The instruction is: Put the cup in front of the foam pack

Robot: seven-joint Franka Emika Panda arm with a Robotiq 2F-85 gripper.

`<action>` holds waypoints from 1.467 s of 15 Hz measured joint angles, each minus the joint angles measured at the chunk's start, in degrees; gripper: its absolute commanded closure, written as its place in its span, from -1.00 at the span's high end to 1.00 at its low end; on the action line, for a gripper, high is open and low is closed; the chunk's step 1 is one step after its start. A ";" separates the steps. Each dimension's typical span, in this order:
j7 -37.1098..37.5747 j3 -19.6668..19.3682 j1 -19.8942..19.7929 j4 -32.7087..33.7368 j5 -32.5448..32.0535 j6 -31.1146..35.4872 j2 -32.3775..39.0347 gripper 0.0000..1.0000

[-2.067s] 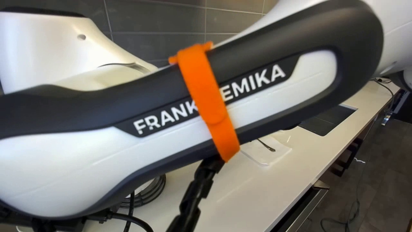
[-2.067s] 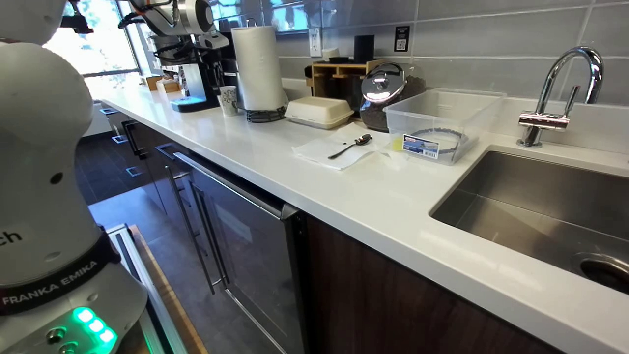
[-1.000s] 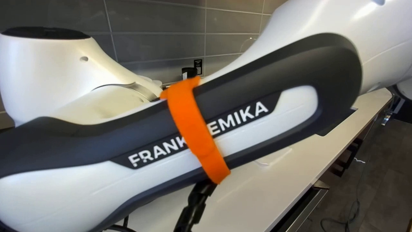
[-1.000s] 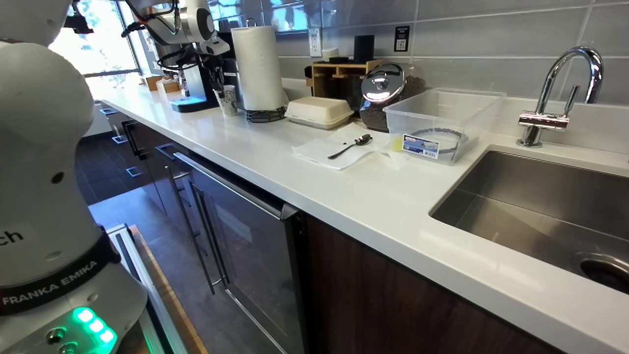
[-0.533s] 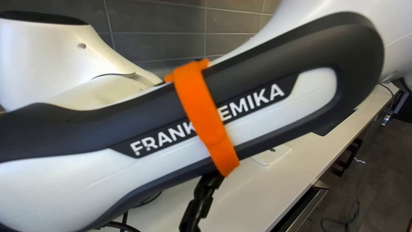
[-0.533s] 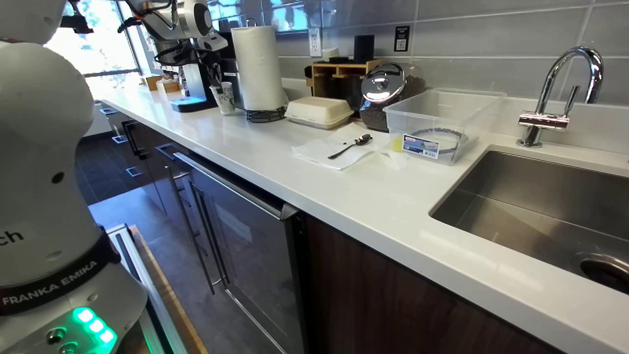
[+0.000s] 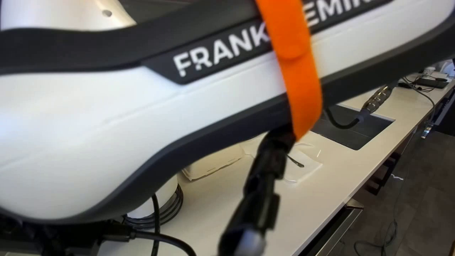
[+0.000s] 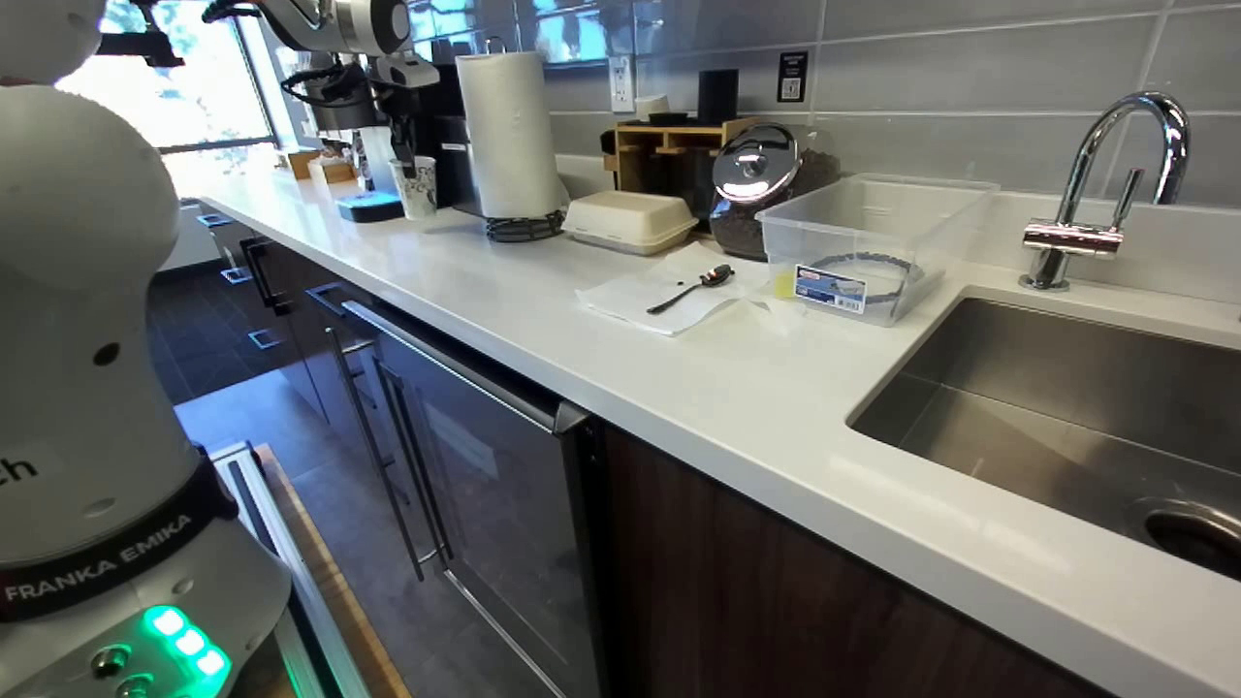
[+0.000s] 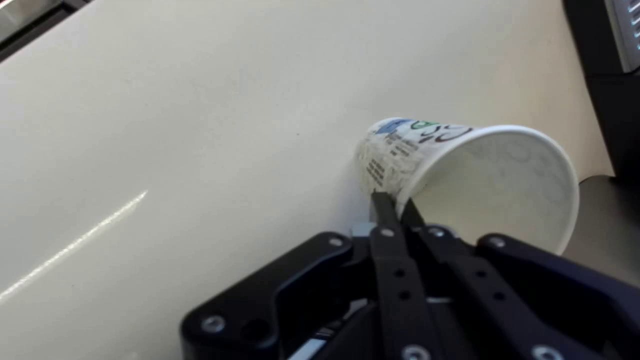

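Near the paper towel roll (image 8: 509,136): there's the cup (image 8: 418,189), on the side away from the foam pack (image 8: 630,219)!
Gripper (image 9: 398,205): nipped tight across the cup's rim, one finger inside, one out!
Foam pack: just beside the paper towel roll, lying flat.

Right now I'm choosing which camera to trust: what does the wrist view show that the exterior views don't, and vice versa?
Only the wrist view looks deep into the paper cup and shows the gripper shut across its rim. Only the exterior views show the foam clamshell pack, paper towel roll and spoon. All share the countertop; paper cup and gripper also appear in an exterior view.
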 measured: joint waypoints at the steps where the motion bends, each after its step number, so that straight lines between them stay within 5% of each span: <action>1: -0.78 0.40 -0.70 -1.43 0.87 -0.28 -1.10 -0.98; 11: -9.08 0.70 -4.64 -12.88 1.69 -4.29 -8.46 -0.98; 16: -12.00 -0.74 -5.17 -17.63 -4.73 -9.91 -13.13 -0.98; 22: -15.38 -0.52 -7.71 -26.42 -7.63 -7.98 -20.77 -0.98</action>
